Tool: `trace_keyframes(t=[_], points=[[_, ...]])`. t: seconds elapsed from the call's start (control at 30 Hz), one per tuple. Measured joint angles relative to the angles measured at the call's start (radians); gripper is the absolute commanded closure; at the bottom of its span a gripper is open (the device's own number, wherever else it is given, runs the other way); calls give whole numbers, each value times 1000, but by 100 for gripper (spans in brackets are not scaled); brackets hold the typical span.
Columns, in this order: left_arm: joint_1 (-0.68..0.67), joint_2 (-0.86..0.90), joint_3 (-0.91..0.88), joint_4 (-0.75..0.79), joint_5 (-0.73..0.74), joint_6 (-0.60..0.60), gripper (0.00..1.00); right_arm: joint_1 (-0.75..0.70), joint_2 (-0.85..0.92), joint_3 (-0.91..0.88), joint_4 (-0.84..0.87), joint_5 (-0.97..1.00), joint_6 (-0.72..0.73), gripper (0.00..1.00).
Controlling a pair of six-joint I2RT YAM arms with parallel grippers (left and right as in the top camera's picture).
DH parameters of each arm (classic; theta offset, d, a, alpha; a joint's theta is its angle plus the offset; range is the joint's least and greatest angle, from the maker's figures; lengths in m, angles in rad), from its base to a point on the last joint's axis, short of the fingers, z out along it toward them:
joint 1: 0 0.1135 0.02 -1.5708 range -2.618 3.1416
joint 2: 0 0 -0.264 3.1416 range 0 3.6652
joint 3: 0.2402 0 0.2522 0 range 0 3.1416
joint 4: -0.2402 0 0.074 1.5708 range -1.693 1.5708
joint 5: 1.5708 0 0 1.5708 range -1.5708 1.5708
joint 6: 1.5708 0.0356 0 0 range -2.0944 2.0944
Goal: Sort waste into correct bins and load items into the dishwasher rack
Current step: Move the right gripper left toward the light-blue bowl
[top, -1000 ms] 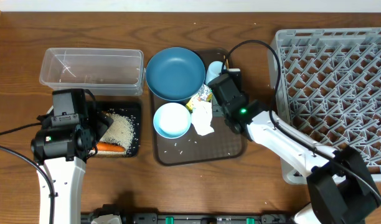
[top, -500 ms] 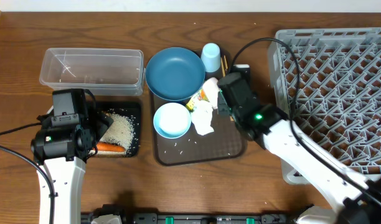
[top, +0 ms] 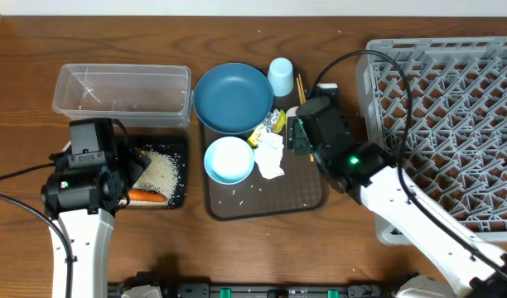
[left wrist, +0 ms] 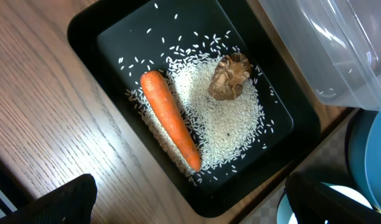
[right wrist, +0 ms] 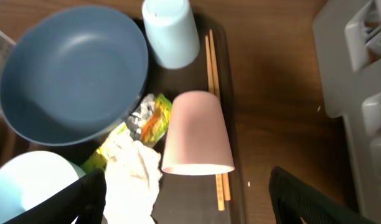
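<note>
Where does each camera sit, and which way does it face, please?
Overhead: fixed above the table, looking straight down at black tray, serving tray and rack; left arm and right arm show.
Left wrist: on the left arm, looking down at carrot and rice in the black tray; its fingers at bottom corners.
Right wrist: on the right arm, looking down at pale cup and light blue cup; fingers at bottom corners.
Shared: overhead also shows carrot and light blue cup.

Wooden table (top: pixel 21 99) carries: clear plastic tub (top: pixel 121 69) rear left, black tray (top: pixel 184 174) just in front of it, dark brown serving tray (top: pixel 287 194) centre, dishwasher rack (top: pixel 452 91) right
</note>
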Motion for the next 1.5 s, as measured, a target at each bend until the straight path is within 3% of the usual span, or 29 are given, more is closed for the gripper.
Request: trace_keyframes(t=[0.43,0.7,0.8,0.87,0.9,1.23,1.5], points=[[0,0,0,0,0,0,2,0,148,0,47,-79,37,23],[0,0,0,0,0,0,2,0,150,0,22,-93,164,21],[0,0,0,0,0,0,2,0,150,0,21,-93,195,17],[0,0,0,0,0,0,2,0,150,0,22,-93,211,2],[0,0,0,0,0,0,2,0,150,0,23,-93,220,1],[0,0,0,0,0,0,2,0,150,0,51,-113,218,1],[0,0,0,0,0,0,2,3,150,0,124,-237,116,1]])
